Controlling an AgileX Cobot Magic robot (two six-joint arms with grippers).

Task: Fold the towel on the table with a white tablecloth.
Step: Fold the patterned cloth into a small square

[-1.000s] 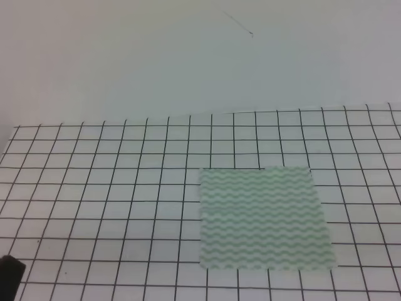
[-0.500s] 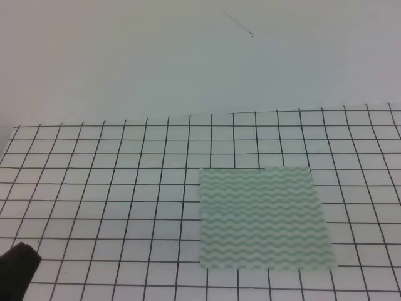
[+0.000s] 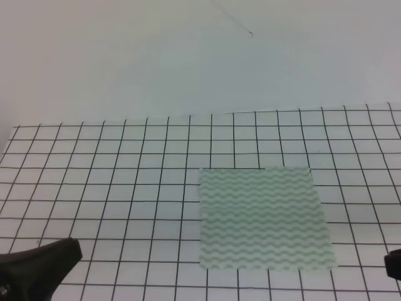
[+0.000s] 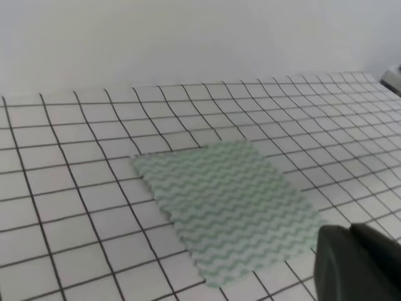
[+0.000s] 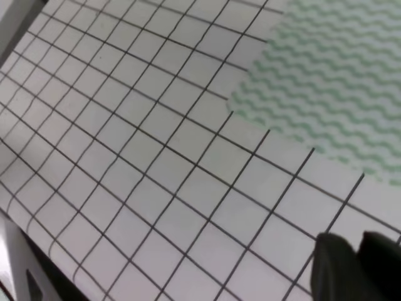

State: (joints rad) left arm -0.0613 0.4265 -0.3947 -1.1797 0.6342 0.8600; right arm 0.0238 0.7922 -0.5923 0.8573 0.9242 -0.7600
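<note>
From the exterior high view I count one towel (image 3: 264,218), lying flat and fully spread right of centre in the lower half of the frame, on the one white tablecloth (image 3: 113,182) that covers the bench. No fold is in it yet, so as I judge it the whole task is left to do. Two arms are just entering: the left tool (image 3: 37,266) as a dark shape in the lower left corner, well apart from the towel, and the right tool (image 3: 394,266) as a sliver at the lower right edge, near the towel's near right corner but not touching it. I cannot tell from here how either tool's jaws stand.

On the left wrist view the towel (image 4: 229,208) sits in the centre, turned like a diamond, with every edge down on the tablecloth (image 4: 69,188). Only a dark bit of the left tool (image 4: 357,263) shows at the lower right (too little to say apart or together).

On the right wrist view the towel (image 5: 326,88) fills the upper right corner and the grid runs across the rest. Two dark fingertips (image 5: 335,266) of the right tool (image 5: 358,263) show at the lower right with a narrow gap between them, holding nothing.
</note>
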